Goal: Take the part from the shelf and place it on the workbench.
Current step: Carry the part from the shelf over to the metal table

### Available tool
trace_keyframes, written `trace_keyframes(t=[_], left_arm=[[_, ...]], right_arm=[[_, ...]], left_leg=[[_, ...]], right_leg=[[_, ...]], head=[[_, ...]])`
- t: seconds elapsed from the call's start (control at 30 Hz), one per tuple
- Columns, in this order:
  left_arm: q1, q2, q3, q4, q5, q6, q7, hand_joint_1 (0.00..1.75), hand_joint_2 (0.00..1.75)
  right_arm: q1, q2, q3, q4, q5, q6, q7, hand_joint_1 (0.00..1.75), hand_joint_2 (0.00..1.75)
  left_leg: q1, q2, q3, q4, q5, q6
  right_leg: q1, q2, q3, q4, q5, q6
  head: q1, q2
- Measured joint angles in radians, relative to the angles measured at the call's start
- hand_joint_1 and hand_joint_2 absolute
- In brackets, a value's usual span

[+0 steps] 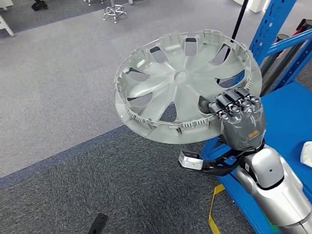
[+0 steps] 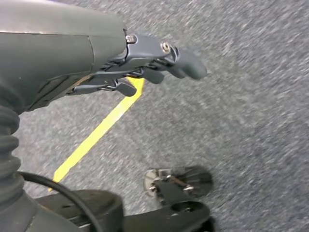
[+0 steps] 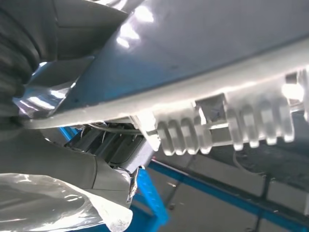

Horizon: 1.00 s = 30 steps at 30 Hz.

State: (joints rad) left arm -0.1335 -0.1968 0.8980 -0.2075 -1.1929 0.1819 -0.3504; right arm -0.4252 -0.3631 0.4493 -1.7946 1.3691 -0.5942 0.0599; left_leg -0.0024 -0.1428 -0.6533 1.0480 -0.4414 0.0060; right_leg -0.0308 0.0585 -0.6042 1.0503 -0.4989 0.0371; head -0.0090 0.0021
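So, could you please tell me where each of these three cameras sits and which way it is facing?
Head view: high on the body, looking forward and down at the round silver plastic wheel cover gripped by the right hand, beside the blue metal shelf.
Left wrist view: behind the left hand, facing grey carpet with a yellow floor line.
Right wrist view: behind the right hand, close against the wheel cover's rim.
Shared: head and right wrist views both show the cover.

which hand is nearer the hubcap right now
Right. The right hand grips the silver hubcap at its rim. The left hand hangs apart from it, over the grey carpet with its yellow line.
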Motion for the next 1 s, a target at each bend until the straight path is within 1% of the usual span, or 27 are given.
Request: trace_keyframes(t=[0.03, 0.07, 0.1, 0.13, 0.17, 0.2, 0.23, 0.27, 0.3, 0.33, 0.4, 0.43, 0.47, 0.5, 0.53, 0.57, 0.63, 0.67, 0.7, 0.73, 0.77, 0.8, 0.83, 0.87, 0.9, 0.93, 1.0], left_arm=[[0.003, 0.000, 0.000, 0.000, 0.000, 0.000, 0.000, 0.00, 1.75], [0.003, 0.000, 0.000, 0.000, 0.000, 0.000, 0.000, 0.00, 1.75], [0.003, 0.000, 0.000, 0.000, 0.001, 0.000, 0.000, 0.00, 1.75], [0.001, -0.001, -0.001, 0.000, 0.001, 0.000, 0.000, 0.00, 1.75], [0.001, -0.001, -0.001, 0.000, 0.002, 0.000, 0.000, 0.00, 1.75], [0.002, -0.001, -0.001, 0.000, 0.003, 0.000, -0.001, 0.00, 1.75], [0.003, -0.002, -0.001, 0.000, 0.004, -0.001, -0.001, 0.00, 1.75], [0.004, -0.002, -0.001, 0.000, 0.005, -0.001, -0.001, 0.00, 1.75], [0.005, -0.002, -0.001, 0.000, 0.006, -0.001, -0.001, 0.00, 1.75], [0.005, -0.001, -0.001, 0.000, 0.006, -0.001, -0.001, 0.00, 1.75], [0.003, -0.001, -0.002, 0.000, 0.006, -0.001, -0.001, 0.00, 1.75], [0.003, -0.001, -0.002, 0.000, 0.006, -0.001, -0.001, 0.00, 1.75], [0.004, 0.000, -0.003, 0.000, 0.006, -0.001, -0.001, 0.00, 1.75], [0.006, 0.001, -0.003, 0.000, 0.007, 0.000, -0.001, 0.00, 1.75], [0.008, 0.002, -0.003, 0.000, 0.007, 0.000, -0.001, 0.00, 1.75], [0.008, 0.002, -0.003, 0.000, 0.008, 0.001, -0.001, 0.00, 1.75], [0.004, 0.002, -0.004, 0.000, 0.008, 0.001, -0.001, 0.00, 1.75], [0.004, 0.002, -0.004, 0.000, 0.008, 0.001, -0.001, 0.00, 1.75], [0.004, 0.002, -0.004, 0.000, 0.008, 0.001, -0.001, 0.00, 1.75], [0.005, 0.002, -0.004, 0.000, 0.008, 0.001, -0.001, 0.00, 1.75], [0.006, 0.001, -0.004, 0.000, 0.008, 0.001, -0.001, 0.00, 1.75], [0.007, 0.001, -0.004, 0.000, 0.008, 0.001, -0.001, 0.00, 1.75], [0.007, 0.001, -0.004, 0.000, 0.008, 0.001, -0.001, 0.00, 1.75], [0.007, 0.002, -0.005, 0.000, 0.008, 0.001, -0.001, 0.00, 1.75], [0.007, 0.002, -0.005, 0.000, 0.008, 0.000, -0.001, 0.00, 1.75], [0.008, 0.002, -0.005, 0.000, 0.008, 0.000, -0.002, 0.00, 1.75], [0.013, 0.003, -0.005, 0.000, 0.008, 0.000, -0.002, 0.00, 1.75]], right_arm=[[0.007, 0.007, -0.005, -0.003, -0.003, -0.002, -0.001, 1.75, 1.75], [0.014, 0.012, -0.010, -0.006, -0.005, -0.004, -0.002, 1.75, 1.75], [0.022, 0.017, -0.014, -0.009, -0.007, -0.007, -0.005, 1.75, 1.75], [0.029, 0.023, -0.018, -0.011, -0.008, -0.011, -0.007, 1.75, 1.75], [0.034, 0.028, -0.020, -0.013, -0.009, -0.015, -0.010, 1.75, 1.75], [0.039, 0.033, -0.021, -0.014, -0.010, -0.017, -0.012, 1.75, 1.75], [0.044, 0.038, -0.022, -0.015, -0.010, -0.019, -0.013, 1.75, 1.75], [0.047, 0.042, -0.022, -0.016, -0.011, -0.020, -0.014, 1.75, 1.75], [0.050, 0.047, -0.022, -0.017, -0.011, -0.021, -0.015, 1.75, 1.75], [0.051, 0.051, -0.023, -0.018, -0.011, -0.022, -0.016, 1.75, 1.75], [0.055, 0.057, -0.024, -0.020, -0.012, -0.026, -0.019, 1.75, 1.75], [0.057, 0.061, -0.024, -0.020, -0.013, -0.029, -0.021, 1.75, 1.75], [0.059, 0.066, -0.024, -0.021, -0.014, -0.032, -0.023, 1.75, 1.75], [0.061, 0.070, -0.024, -0.022, -0.014, -0.033, -0.026, 1.75, 1.75], [0.062, 0.073, -0.025, -0.023, -0.016, -0.035, -0.028, 1.75, 1.75], [0.064, 0.075, -0.026, -0.023, -0.018, -0.038, -0.029, 1.75, 1.75], [0.071, 0.078, -0.029, -0.024, -0.022, -0.046, -0.031, 1.75, 1.75], [0.075, 0.080, -0.030, -0.025, -0.023, -0.051, -0.031, 1.75, 1.75], [0.080, 0.082, -0.031, -0.025, -0.025, -0.054, -0.032, 1.75, 1.75], [0.084, 0.084, -0.031, -0.025, -0.026, -0.055, -0.034, 1.75, 1.75], [0.087, 0.086, -0.031, -0.025, -0.027, -0.056, -0.034, 1.75, 1.75], [0.090, 0.087, -0.032, -0.025, -0.028, -0.056, -0.035, 1.75, 1.75], [0.091, 0.089, -0.033, -0.026, -0.029, -0.057, -0.036, 1.75, 1.75], [0.093, 0.090, -0.033, -0.026, -0.030, -0.058, -0.037, 1.75, 1.75], [0.095, 0.091, -0.034, -0.027, -0.031, -0.060, -0.037, 1.75, 1.75], [0.098, 0.093, -0.034, -0.028, -0.031, -0.061, -0.038, 1.75, 1.75], [0.101, 0.097, -0.033, -0.031, -0.032, -0.064, -0.039, 1.75, 1.75]], left_leg=[[-0.002, 0.019, -0.006, 0.014, -0.009, -0.005], [-0.003, 0.049, -0.019, 0.045, -0.028, -0.010], [-0.003, 0.084, -0.041, 0.095, -0.054, -0.015], [-0.002, 0.110, -0.071, 0.159, -0.083, -0.019], [0.001, 0.123, -0.100, 0.219, -0.105, -0.021], [0.003, 0.129, -0.118, 0.257, -0.114, -0.022], [0.004, 0.131, -0.120, 0.261, -0.104, -0.021], [0.004, 0.135, -0.103, 0.226, -0.077, -0.019], [0.002, 0.145, -0.071, 0.164, -0.042, -0.016], [-0.004, 0.167, -0.037, 0.099, -0.018, -0.011], [-0.017, 0.203, 0.005, 0.012, 0.003, -0.001], [-0.023, 0.208, 0.009, 0.000, -0.002, 0.003], [-0.025, 0.198, 0.009, -0.007, -0.001, 0.007], [-0.023, 0.188, 0.013, -0.012, 0.001, 0.012], [-0.020, 0.176, 0.017, -0.017, 0.003, 0.017], [-0.017, 0.165, 0.022, -0.023, 0.005, 0.023], [-0.013, 0.140, 0.025, -0.026, 0.006, 0.032], [-0.012, 0.127, 0.025, -0.026, 0.006, 0.034], [-0.012, 0.112, 0.026, -0.025, 0.005, 0.035], [-0.012, 0.097, 0.026, -0.025, 0.005, 0.035], [-0.011, 0.081, 0.027, -0.024, 0.005, 0.034], [-0.010, 0.064, 0.027, -0.021, 0.003, 0.032], [-0.008, 0.049, 0.026, -0.018, 0.001, 0.028], [-0.007, 0.035, 0.022, -0.011, -0.002, 0.023], [-0.006, 0.023, 0.018, -0.006, -0.003, 0.018], [-0.004, 0.012, 0.013, -0.004, -0.002, 0.012], [-0.001, -0.003, 0.008, -0.004, 0.001, 0.002]], right_leg=[[0.000, -0.012, 0.004, -0.003, 0.000, -0.006], [0.000, -0.026, 0.009, -0.006, 0.000, -0.012], [0.003, -0.040, 0.012, -0.007, -0.002, -0.017], [0.005, -0.055, 0.015, -0.007, -0.004, -0.021], [0.008, -0.069, 0.017, -0.007, -0.007, -0.024], [0.009, -0.084, 0.019, -0.007, -0.009, -0.026], [0.011, -0.098, 0.022, -0.007, -0.012, -0.027], [0.012, -0.111, 0.025, -0.007, -0.015, -0.027], [0.012, -0.124, 0.030, -0.007, -0.018, -0.026], [0.014, -0.135, 0.034, -0.008, -0.021, -0.025], [0.018, -0.156, 0.039, -0.009, -0.027, -0.018], [0.019, -0.166, 0.042, -0.011, -0.030, -0.014], [0.020, -0.177, 0.046, -0.014, -0.032, -0.009], [0.018, -0.178, 0.048, -0.016, -0.036, -0.004], [0.015, -0.162, 0.047, -0.009, -0.045, 0.001], [0.013, -0.135, 0.034, 0.017, -0.061, 0.004], [0.010, -0.077, -0.025, 0.128, -0.111, 0.006], [0.011, -0.066, -0.063, 0.196, -0.134, 0.007], [0.011, -0.063, -0.095, 0.244, -0.144, 0.009], [0.011, -0.061, -0.112, 0.259, -0.133, 0.010], [0.010, -0.058, -0.109, 0.234, -0.103, 0.010], [0.009, -0.049, -0.088, 0.176, -0.061, 0.010], [0.006, -0.026, -0.062, 0.111, -0.027, 0.010], [0.002, -0.003, -0.035, 0.053, -0.006, 0.009], [0.000, 0.015, -0.017, 0.017, 0.001, 0.007], [0.000, 0.024, -0.008, 0.005, -0.003, 0.005], [0.002, 0.005, 0.000, 0.000, -0.001, -0.002]], head=[[-0.004, 0.000], [-0.007, 0.000], [-0.010, 0.000], [-0.013, 0.000], [-0.013, 0.000], [-0.014, 0.000], [-0.013, 0.000], [-0.014, 0.000], [-0.013, 0.000], [-0.013, 0.000], [-0.013, 0.000], [-0.013, 0.000], [-0.013, 0.000], [-0.013, 0.000], [-0.013, 0.000], [-0.011, 0.000], [-0.006, 0.000], [-0.005, 0.000], [-0.005, 0.000], [-0.005, 0.000], [-0.005, 0.000], [-0.004, 0.000], [-0.004, 0.000], [-0.005, 0.000], [-0.005, 0.000], [-0.006, 0.000], [-0.006, 0.000]])
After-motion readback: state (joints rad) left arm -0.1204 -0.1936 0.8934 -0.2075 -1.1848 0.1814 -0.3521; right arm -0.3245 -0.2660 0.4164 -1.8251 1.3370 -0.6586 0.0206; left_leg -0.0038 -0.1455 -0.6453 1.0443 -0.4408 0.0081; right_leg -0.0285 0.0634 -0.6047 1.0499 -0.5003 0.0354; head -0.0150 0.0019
